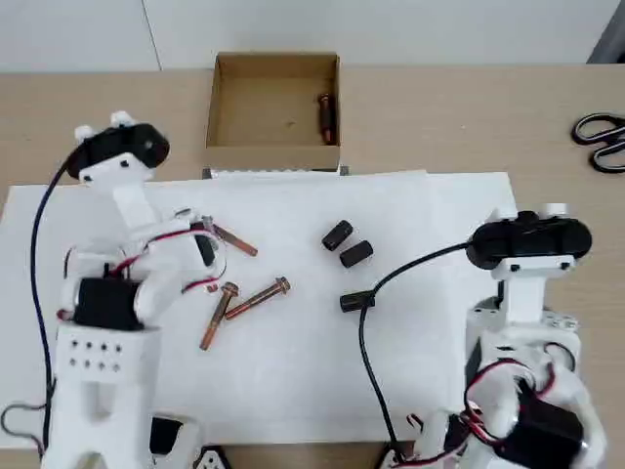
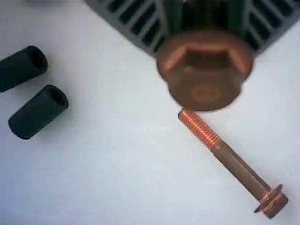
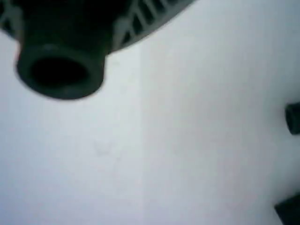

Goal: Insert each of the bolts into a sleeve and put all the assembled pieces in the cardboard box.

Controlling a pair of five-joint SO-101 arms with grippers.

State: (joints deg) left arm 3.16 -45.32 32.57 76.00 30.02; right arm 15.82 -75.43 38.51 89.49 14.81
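Wooden surface [image 1: 439, 117] carried a white sheet [image 1: 430, 371], with the cardboard box [image 1: 210, 107] at the sheet's far edge and scissors [image 1: 598, 137] well off to one side. One finished piece [image 1: 325, 115] lay inside the box against a side wall.

The left tool [image 2: 202, 16] was clenched on a bolt [image 2: 204, 70]. Its flanged head was turned back toward the wrist, and in the high view the shank was hidden. The right tool [image 3: 65, 28] was clenched across a black sleeve [image 3: 60, 72], with the open bore facing back toward its own wrist. Three loose bolts [image 1: 257, 298] lay near the left tool with their heads apart. Three free sleeves [image 2: 40, 111] lay apart from each other, two of them side by side, farther out between the two tools.

The bolts looked like solid metal, so they were probably stiff and heavy for their size. Their round shanks would likely roll or twist in a loose grip. A hold close under the head, as the left tool had, seemed best, because it left the threaded length free to enter a bore. The sleeves appeared rigid and light, with a smooth round wall that could slip. A firm pinch across the middle of the wall would suit them, keeping both ends clear. Mating would likely need the two axes lined up closely, since neither part seemed likely to give.
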